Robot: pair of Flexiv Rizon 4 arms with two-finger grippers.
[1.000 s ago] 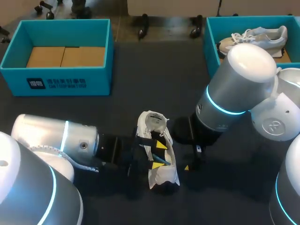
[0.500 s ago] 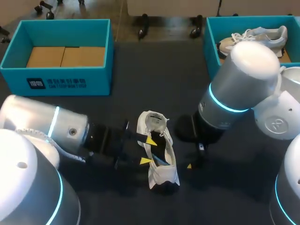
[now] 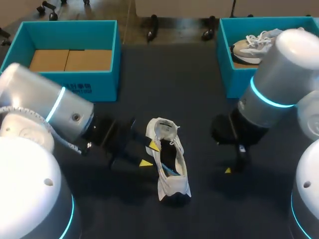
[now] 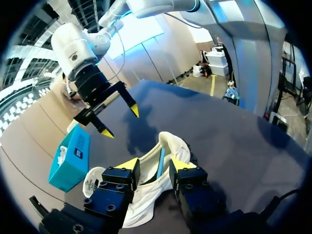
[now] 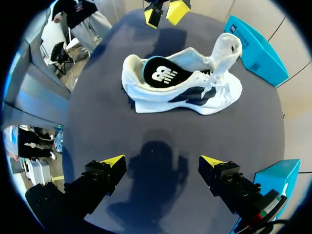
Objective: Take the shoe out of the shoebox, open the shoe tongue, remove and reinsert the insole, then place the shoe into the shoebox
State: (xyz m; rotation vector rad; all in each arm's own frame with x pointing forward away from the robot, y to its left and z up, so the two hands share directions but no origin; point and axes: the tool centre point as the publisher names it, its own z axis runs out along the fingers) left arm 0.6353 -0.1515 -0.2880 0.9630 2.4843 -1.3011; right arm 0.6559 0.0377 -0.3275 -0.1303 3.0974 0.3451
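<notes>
A white shoe (image 3: 168, 162) stands upright on the dark table (image 3: 189, 99), its tongue (image 3: 162, 127) pulled up and away from the opening. A black insole (image 5: 158, 75) with a blue edge sits inside the shoe (image 5: 183, 90). My left gripper (image 3: 149, 154) hovers just beside the shoe's left flank, fingers apart and holding nothing. In the left wrist view the shoe (image 4: 168, 142) lies right ahead of my left gripper (image 4: 155, 165). My right gripper (image 5: 162, 161) stands wide open and empty, well back from the shoe, on its right side in the head view.
A teal box (image 3: 65, 74) lined with cardboard stands at the back left. Another teal box (image 3: 230, 74) at the back right holds a second shoe (image 3: 254, 44). My right gripper (image 4: 121, 122) shows beyond the shoe in the left wrist view.
My left gripper has drawn back leftward out of the shoe's opening and narrowed a little. My right arm has pulled away to the right. The shoe has stayed put.
</notes>
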